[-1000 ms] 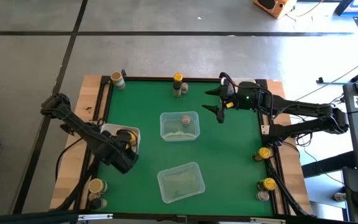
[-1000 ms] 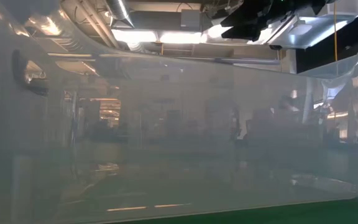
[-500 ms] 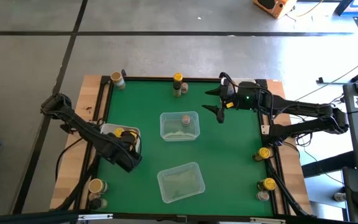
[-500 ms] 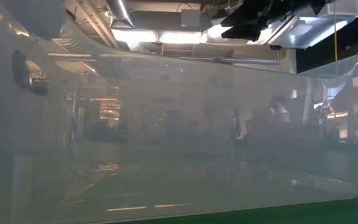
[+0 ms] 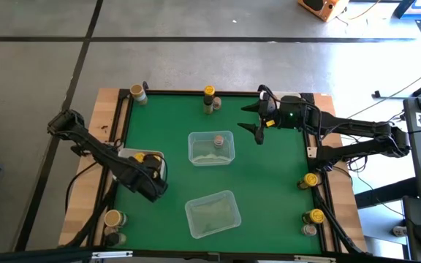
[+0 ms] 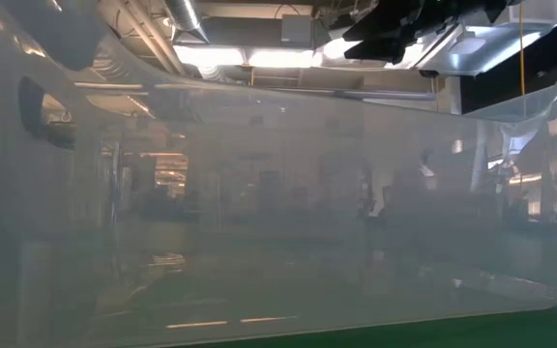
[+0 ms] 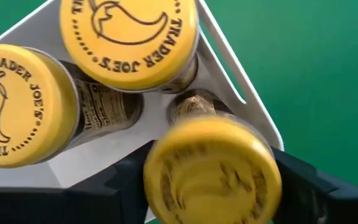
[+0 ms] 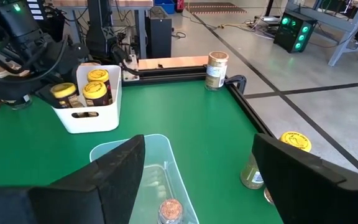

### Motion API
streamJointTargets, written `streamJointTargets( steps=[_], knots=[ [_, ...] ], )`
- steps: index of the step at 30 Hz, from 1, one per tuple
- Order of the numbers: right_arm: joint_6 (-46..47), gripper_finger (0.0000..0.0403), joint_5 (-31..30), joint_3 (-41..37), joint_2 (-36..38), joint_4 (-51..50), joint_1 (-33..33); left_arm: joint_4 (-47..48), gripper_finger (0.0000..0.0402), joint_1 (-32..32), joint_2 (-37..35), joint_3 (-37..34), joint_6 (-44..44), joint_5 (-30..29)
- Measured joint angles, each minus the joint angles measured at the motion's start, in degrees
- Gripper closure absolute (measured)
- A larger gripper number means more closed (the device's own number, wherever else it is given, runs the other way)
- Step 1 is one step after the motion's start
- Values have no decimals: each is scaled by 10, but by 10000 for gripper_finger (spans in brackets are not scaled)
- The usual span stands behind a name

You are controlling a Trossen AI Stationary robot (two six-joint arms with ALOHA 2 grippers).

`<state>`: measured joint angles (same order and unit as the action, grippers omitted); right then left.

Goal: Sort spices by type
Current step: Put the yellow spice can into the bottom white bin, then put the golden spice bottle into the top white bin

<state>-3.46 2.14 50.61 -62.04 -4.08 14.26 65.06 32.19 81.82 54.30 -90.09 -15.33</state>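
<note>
The small yellow-lidded spice jar [image 7: 211,169] is standing in the white rectangular tray [image 7: 244,102] between the left gripper's opening fingers, beside 2 yellow-lidded jars [image 7: 129,38]. If nudged, it may hit their lids and tip. The right gripper [image 8: 197,180] waits with jaws apart raised beside the clear plastic tub [image 8: 166,163].

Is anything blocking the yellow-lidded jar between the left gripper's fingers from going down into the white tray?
No, it is already down. The left gripper is letting go of a yellow-lidded jar in the white tray, where two yellow-lidded jars already stand. Nothing visible is in the way.
</note>
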Motion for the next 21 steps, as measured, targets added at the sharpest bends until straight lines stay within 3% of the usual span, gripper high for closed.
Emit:
streamJointTargets(
  steps=[7,14,21],
  knots=[
    [0,104,0,0,0,0,0,1,78,-6,-6,0,19,3],
    [0,104,0,0,0,0,0,47,76,-3,-41,35,25,-3],
    [0,104,0,0,0,0,0,31,77,17,-77,69,69,-18]
  ],
)
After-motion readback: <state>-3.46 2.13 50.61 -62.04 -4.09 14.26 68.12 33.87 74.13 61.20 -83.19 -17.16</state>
